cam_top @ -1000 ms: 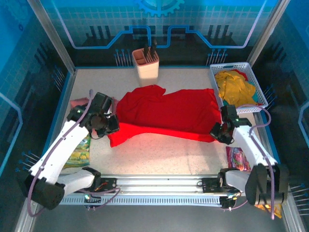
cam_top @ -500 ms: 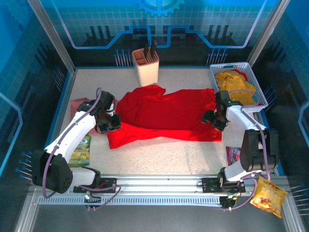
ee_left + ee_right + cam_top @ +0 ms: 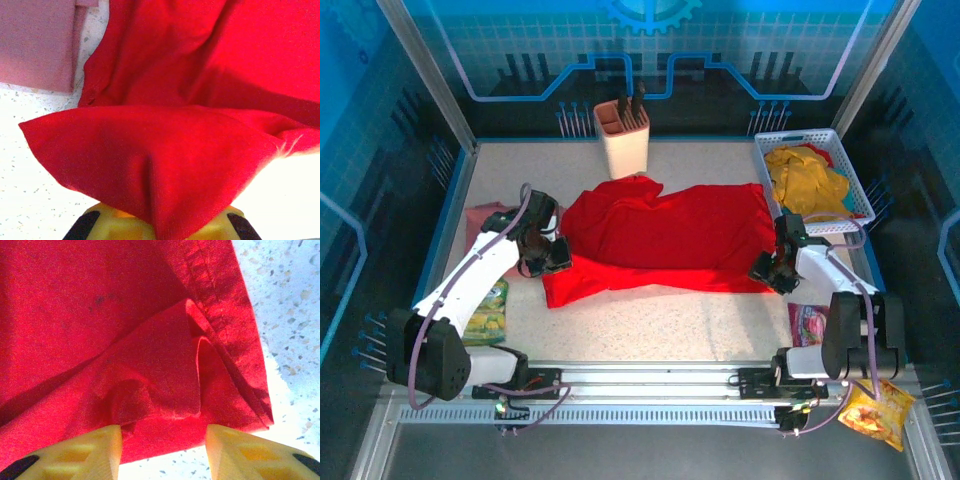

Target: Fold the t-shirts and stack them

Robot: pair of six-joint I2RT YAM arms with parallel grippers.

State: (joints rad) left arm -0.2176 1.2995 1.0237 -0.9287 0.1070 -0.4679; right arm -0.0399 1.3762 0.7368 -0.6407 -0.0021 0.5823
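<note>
The red t-shirt lies spread sideways on the table, one end just beside the near corner of the white basket and the other end well away from it. The basket holds crumpled yellow t-shirts, which are not yet folded.

The right gripper sits at the red shirt's near corner on the basket side. In the wrist view its yellow fingers stand apart, with a bunched fold of hem just beyond their tips and nothing pinched between them. It looks placed to take that corner.

The left gripper is at the end far from the basket and is clamped on the cloth. In its wrist view the red fabric drapes over and between the jaws, raised into a loose flap off the table. Holding that corner up likely serves to carry the near edge over for a lengthwise fold.

A folded dusty pink t-shirt lies farther from the basket than the red one, and is probably the base of the stack. The fold looks early, and the basket-side corner needs a grip first.
</note>
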